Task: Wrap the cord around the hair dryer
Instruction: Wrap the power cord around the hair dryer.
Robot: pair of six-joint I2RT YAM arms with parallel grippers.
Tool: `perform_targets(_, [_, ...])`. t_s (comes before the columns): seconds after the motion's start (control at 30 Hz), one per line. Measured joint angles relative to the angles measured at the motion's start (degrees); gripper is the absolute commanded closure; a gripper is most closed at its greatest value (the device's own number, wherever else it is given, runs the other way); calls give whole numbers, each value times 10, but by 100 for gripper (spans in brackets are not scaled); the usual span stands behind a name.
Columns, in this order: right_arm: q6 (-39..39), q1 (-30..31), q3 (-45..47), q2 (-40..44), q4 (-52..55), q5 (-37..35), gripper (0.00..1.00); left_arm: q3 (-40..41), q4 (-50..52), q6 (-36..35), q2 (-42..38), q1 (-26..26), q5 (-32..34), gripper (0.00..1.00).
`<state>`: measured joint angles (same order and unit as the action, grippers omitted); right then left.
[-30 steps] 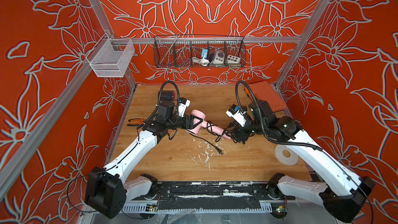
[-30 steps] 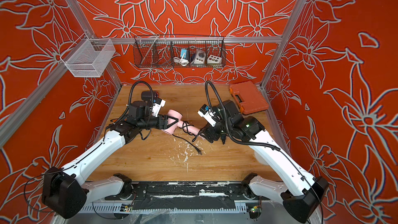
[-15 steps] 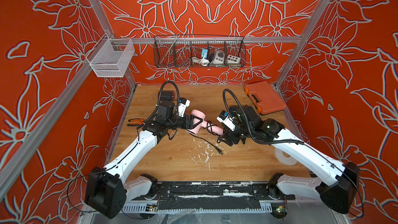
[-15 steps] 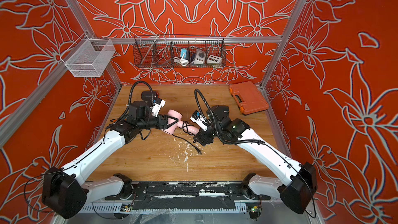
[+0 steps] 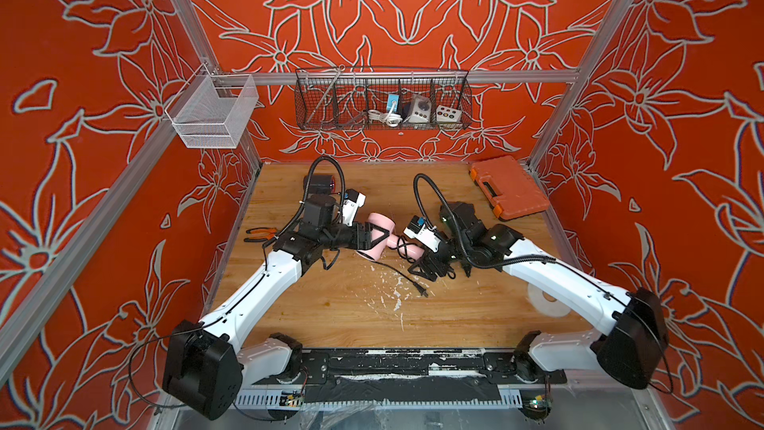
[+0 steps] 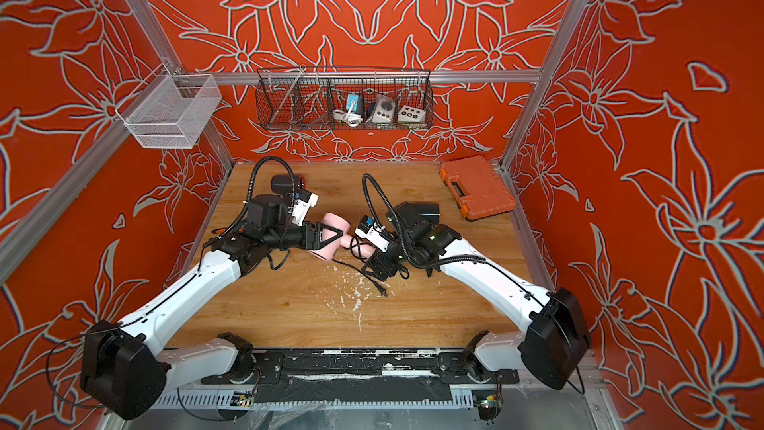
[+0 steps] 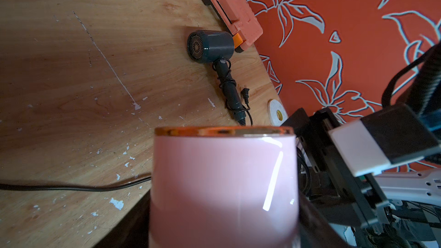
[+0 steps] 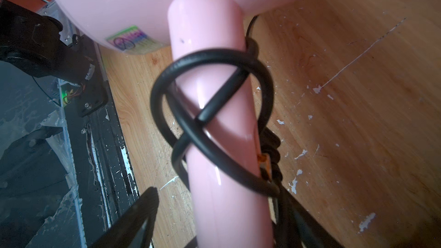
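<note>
A pink hair dryer (image 5: 378, 225) is held up above mid-table in both top views. My left gripper (image 5: 382, 237) is shut on its barrel, which fills the left wrist view (image 7: 224, 175). The black cord (image 8: 210, 56) loops loosely around the pink handle in crossed turns. Its tail (image 5: 397, 273) trails over the wood to the plug (image 5: 422, 292). My right gripper (image 5: 428, 268) sits at the handle's free end, open. Its fingers straddle the handle (image 8: 226, 211), with a gap showing beside one finger (image 8: 138, 215).
A dark hair dryer (image 7: 210, 44) with its own cord wound on lies near an orange case (image 5: 510, 190) and a white tape roll (image 5: 545, 301). Pliers (image 5: 258, 235) lie at the left edge. A dark cylinder (image 5: 320, 184) sits behind the left arm. Wire baskets (image 5: 382, 103) hang on the back and left walls.
My right arm has swung left and brought its gripper up to the handle end of the pink dryer. The left arm and the dryer have stayed put.
</note>
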<state>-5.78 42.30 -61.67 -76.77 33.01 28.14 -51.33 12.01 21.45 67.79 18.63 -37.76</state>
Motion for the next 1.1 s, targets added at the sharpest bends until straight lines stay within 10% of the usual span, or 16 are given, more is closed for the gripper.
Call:
perform_targets(0.4, [-14, -8, -12, -36, -13, 78, 33, -1, 13, -5, 0, -3, -22, 100])
perform_targets(0.6, [-26, -11, -13, -60, -31, 131, 52, -19, 38, -20, 15, -3, -40, 100])
perform_targets(0.8, [-16, -14, -11, -78, -37, 151, 97, -36, 51, -32, 21, -4, -50, 100])
perform_targets(1.03, [-7, -14, -4, -78, -52, 154, 100, -38, 48, -30, 26, -9, -56, 100])
perform_targets(1.1, [-1, -15, 3, -78, -63, 154, 100, -39, 49, -31, 31, -10, -57, 75])
